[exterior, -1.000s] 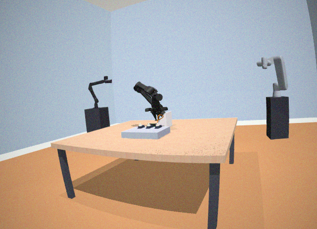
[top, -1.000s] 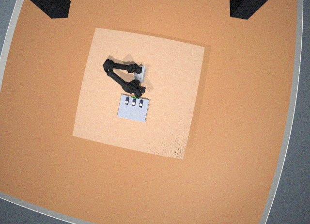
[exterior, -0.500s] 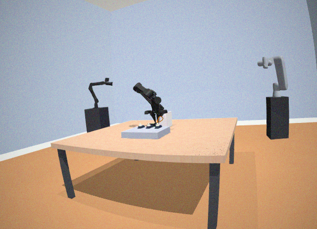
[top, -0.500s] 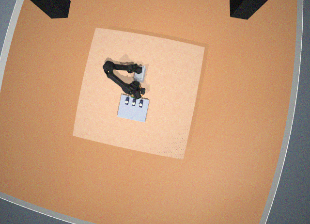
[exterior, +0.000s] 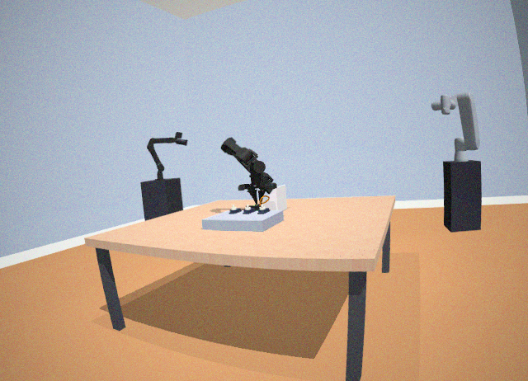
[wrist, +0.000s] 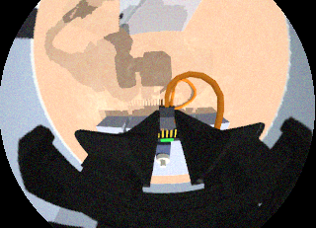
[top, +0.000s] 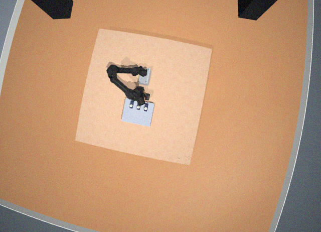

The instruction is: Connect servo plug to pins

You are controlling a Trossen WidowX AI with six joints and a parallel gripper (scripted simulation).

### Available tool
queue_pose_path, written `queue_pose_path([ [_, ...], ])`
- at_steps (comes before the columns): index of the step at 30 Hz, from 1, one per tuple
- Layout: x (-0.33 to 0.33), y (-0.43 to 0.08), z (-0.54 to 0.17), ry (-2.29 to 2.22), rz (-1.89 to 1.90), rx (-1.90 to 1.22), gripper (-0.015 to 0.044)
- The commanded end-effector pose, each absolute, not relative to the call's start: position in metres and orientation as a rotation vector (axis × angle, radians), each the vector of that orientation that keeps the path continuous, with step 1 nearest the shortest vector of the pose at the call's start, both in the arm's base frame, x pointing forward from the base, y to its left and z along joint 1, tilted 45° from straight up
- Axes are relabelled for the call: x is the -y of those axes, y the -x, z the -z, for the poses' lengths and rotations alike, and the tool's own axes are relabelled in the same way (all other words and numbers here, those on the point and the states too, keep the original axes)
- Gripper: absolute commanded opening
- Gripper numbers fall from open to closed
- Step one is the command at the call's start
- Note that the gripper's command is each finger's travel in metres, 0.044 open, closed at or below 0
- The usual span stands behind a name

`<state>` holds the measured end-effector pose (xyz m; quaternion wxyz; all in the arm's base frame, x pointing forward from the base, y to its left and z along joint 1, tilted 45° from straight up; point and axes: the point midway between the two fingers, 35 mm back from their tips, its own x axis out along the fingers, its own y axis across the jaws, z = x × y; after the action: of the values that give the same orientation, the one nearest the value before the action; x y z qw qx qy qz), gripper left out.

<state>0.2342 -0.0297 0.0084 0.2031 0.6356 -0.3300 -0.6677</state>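
Observation:
My gripper [wrist: 167, 113] [exterior: 256, 204] is shut on the small dark plug [wrist: 168, 121], at the far edge of the pale blue holder [top: 137, 118] [exterior: 232, 223]. The orange lead [wrist: 220, 102] [exterior: 265, 198] loops up from the plug and down behind the finger on the right of the wrist view. Several yellow pins [wrist: 168, 134] show just below the plug in the wrist view, beside a green band [wrist: 167, 139]. A small gap or touch between plug and pins cannot be told apart. The dot and the plug's holes cannot be made out. My arm hides the fingertips in the top view.
Three dark parts with white round tops stand on the holder, one of them [top: 146, 107] near its corner. A pale grey box [top: 144, 80] [exterior: 279, 198] stands on the table [top: 176, 94] [exterior: 332, 228] under my arm's base. Two stands with other arms are beyond the table.

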Motion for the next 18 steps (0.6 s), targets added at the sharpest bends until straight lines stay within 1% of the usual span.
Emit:
queue_pose_path([
  [1,0.031,-0.237,-0.008,-1.769,1.860,0.920,0.0000],
  [18,0.032,-0.248,-0.008,-1.770,1.860,0.920,0.0000],
])
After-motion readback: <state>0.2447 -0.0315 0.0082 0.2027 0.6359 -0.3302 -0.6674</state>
